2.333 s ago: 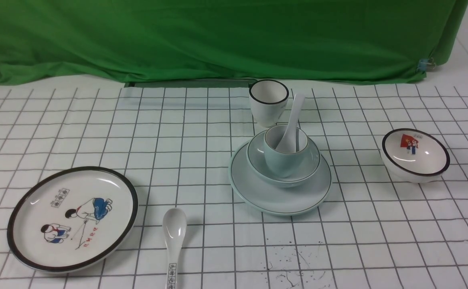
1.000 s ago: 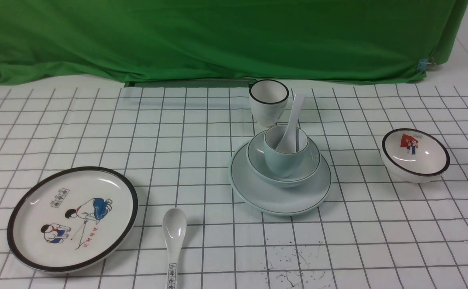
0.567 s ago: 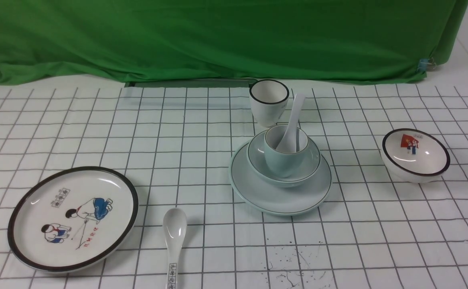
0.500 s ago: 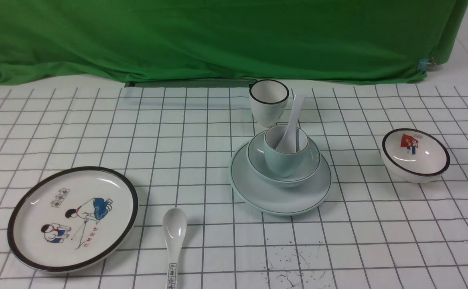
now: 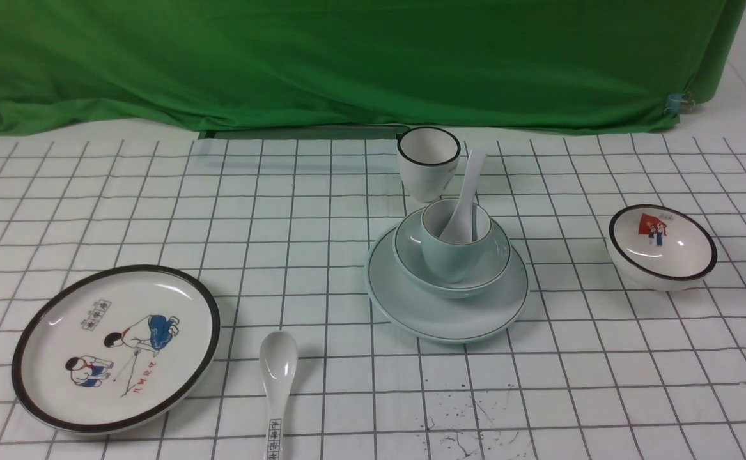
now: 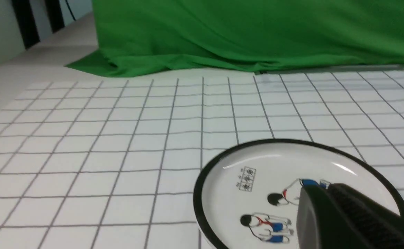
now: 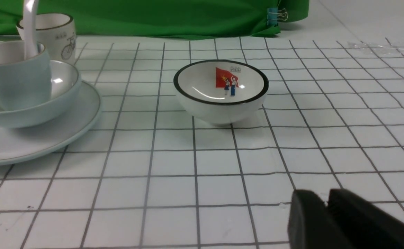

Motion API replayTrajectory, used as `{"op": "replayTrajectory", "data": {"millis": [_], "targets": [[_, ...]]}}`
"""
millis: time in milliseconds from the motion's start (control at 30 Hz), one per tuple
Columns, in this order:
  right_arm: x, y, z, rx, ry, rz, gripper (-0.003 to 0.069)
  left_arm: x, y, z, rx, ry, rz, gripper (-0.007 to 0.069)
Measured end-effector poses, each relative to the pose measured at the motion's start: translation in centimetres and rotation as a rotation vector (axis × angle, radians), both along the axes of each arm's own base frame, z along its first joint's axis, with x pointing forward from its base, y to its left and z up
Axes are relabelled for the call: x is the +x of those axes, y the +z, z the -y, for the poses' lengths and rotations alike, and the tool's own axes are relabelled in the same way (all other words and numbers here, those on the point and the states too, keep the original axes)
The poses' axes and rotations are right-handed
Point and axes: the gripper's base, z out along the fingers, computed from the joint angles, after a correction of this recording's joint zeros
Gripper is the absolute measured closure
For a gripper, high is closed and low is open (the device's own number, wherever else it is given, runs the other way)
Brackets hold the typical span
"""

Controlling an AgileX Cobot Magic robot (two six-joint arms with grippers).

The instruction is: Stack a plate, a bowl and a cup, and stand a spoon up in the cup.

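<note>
- The pale blue cup (image 5: 452, 246) sits right of centre in the front view, inside the plain bowl (image 5: 452, 255), which rests on the plain plate (image 5: 446, 300).
- The plain white spoon (image 5: 464, 198) stands in that cup, scoop down, handle leaning up and to the right over the rim.
- By my reckoning the stack is complete and the spoon is placed; what remains is only for the arms to keep clear of it.
- Just behind the stack is a black-rimmed white cup (image 5: 428, 161). A bowl with a red flag picture (image 5: 662, 246) sits well apart at the right.
- At lower left lies a plate with cartoon children (image 5: 117, 345), and just beside it a spoon with black characters on its handle (image 5: 277, 383).
- Neither arm shows in the front view.
- The left gripper (image 6: 347, 221) hangs well above the table on the near side of the cartoon plate, fingers pressed together on nothing.
- The right gripper (image 7: 326, 218) sits well above bare gridded cloth (image 7: 222, 193), near side of the flag bowl; a thin gap shows between its dark fingers, nothing in them, though I cannot tell how wide they stand.
</note>
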Motion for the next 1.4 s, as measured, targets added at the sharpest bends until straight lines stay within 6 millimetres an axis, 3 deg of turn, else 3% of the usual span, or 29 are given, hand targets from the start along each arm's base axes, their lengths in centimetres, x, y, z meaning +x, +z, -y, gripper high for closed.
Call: {"op": "replayTrajectory", "data": {"millis": [1400], "targets": [[0.0,-0.01,0.0,0.0,0.0,-0.001,0.0445,-0.03,-0.35,0.2,0.005,-0.037,-0.037,0.0654]]}}
